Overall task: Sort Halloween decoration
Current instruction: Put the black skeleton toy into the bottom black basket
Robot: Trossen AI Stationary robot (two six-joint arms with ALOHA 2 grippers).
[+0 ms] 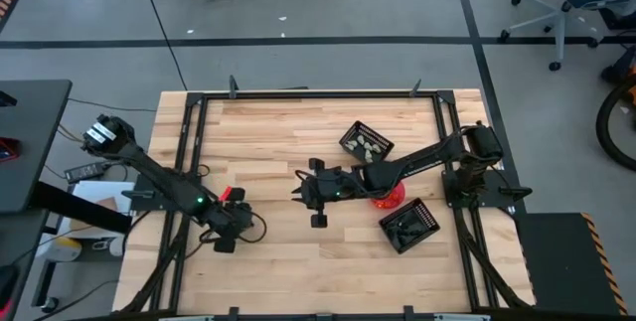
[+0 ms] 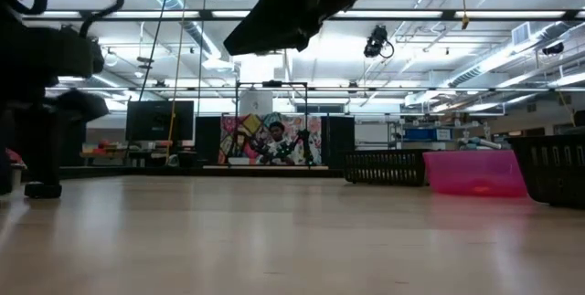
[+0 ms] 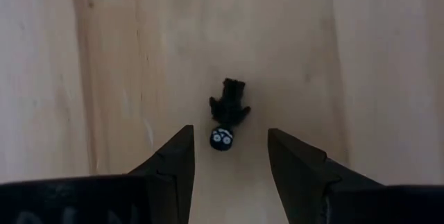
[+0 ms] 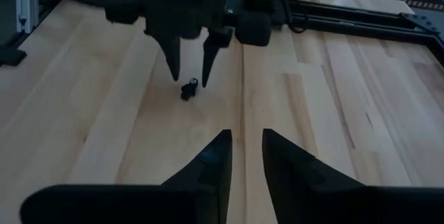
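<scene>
L gripper (image 3: 229,156) over black trinket (image 3: 226,113) – fingers spread, nothing held, nothing between them.
Trinket: small, fuzzy, white-eyed, on bare wood table (image 1: 278,142) – R gripper (image 4: 244,156) narrow, empty; baskets (image 1: 366,142), pink bowl (image 2: 471,173) close together.

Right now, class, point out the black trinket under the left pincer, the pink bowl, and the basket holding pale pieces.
black trinket (image 3: 226,116): left wrist view, on its fuzzy body.
pink bowl (image 2: 475,173): low view, on its side wall.
basket of pale pieces (image 1: 350,133): high view, on its slatted rim.
</scene>
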